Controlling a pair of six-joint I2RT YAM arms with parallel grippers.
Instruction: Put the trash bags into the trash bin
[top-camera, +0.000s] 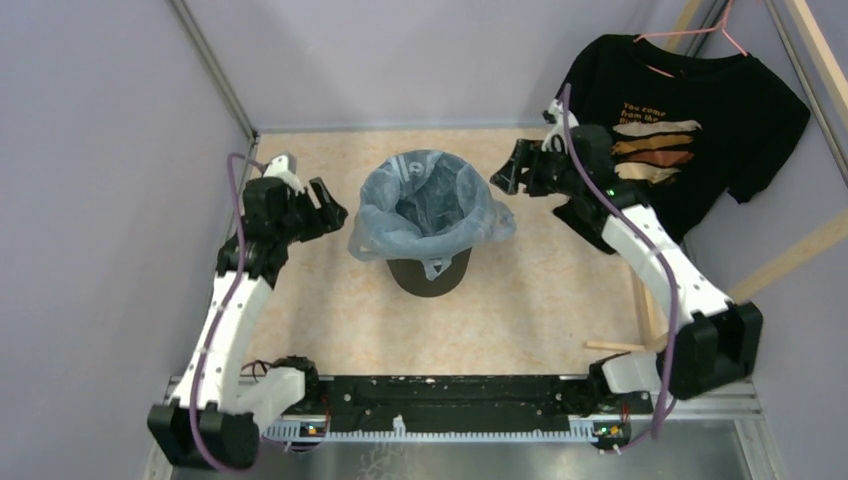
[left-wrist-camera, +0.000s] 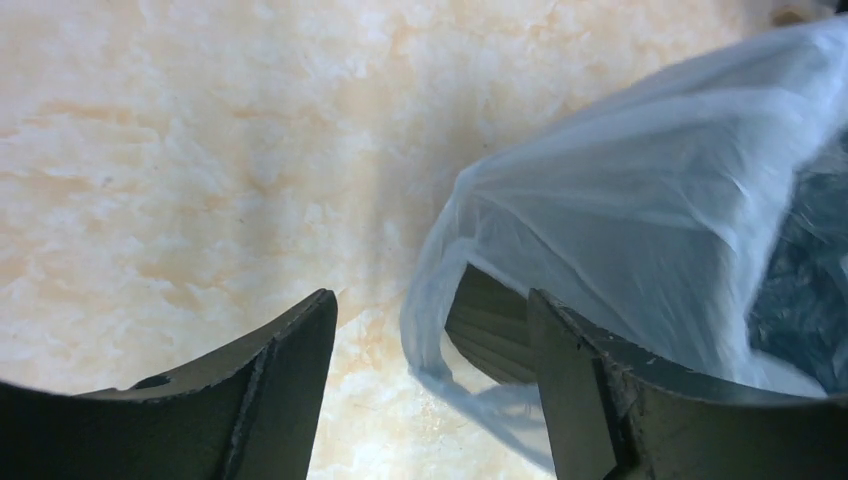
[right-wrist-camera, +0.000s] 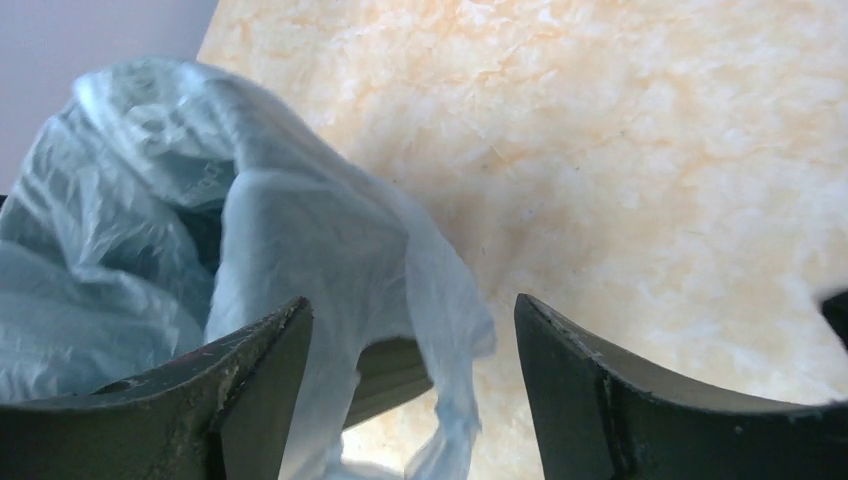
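The black trash bin (top-camera: 430, 275) stands upright mid-table. The light-blue trash bag (top-camera: 400, 215) lines it, its mouth spread and draped over the rim, with handle loops hanging down the outside. My left gripper (top-camera: 332, 212) hovers just left of the bin, open and empty. In the left wrist view the bag (left-wrist-camera: 640, 200) and the bin wall (left-wrist-camera: 490, 330) lie beside the right finger, and a loop hangs beyond the jaws of the gripper (left-wrist-camera: 430, 296). My right gripper (top-camera: 503, 181) is open just right of the rim. Bag film (right-wrist-camera: 290, 230) droops beyond the jaws of the gripper (right-wrist-camera: 410, 300) beside the bin (right-wrist-camera: 395, 365).
A black printed T-shirt (top-camera: 690, 130) hangs on a pink hanger at the back right wall. Wooden slats (top-camera: 790, 260) lean at the right side. Purple walls close in the left and back. The arm bases sit on a rail (top-camera: 450, 400) at the near edge.
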